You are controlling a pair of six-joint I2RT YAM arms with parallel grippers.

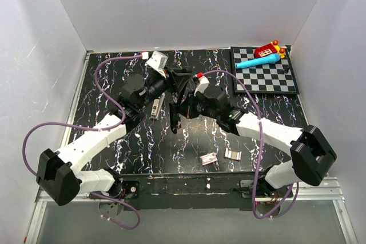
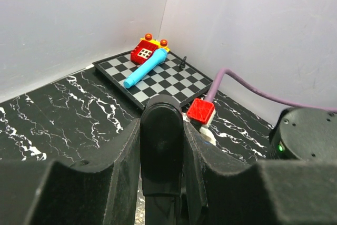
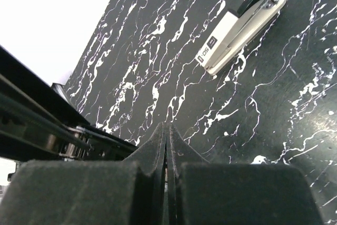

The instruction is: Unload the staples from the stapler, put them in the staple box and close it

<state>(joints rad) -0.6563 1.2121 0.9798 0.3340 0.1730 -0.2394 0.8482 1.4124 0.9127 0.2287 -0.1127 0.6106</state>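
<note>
Step judged: access, stapler [image 3: 242, 22] not yet opened. It is held above the black marbled table [image 1: 143, 152], near both wrists. Left gripper [image 2: 161, 126] clamps the black glossy stapler. Right gripper [image 3: 167, 133] is pinched closed, empty. Next likely needs one gripper pinning the stapler while the other swings its halves apart.

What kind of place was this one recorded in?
Probably a robot test booth, not a home or office: plain white walls box in a black marbled table, and a chessboard holds unrelated toys.

A robot lab cell: 3 plain white walls [image 1: 189, 4] box in a black marbled bench [image 1: 143, 152] carrying a left arm [image 1: 91, 141] and right arm [image 1: 274, 132].
</note>
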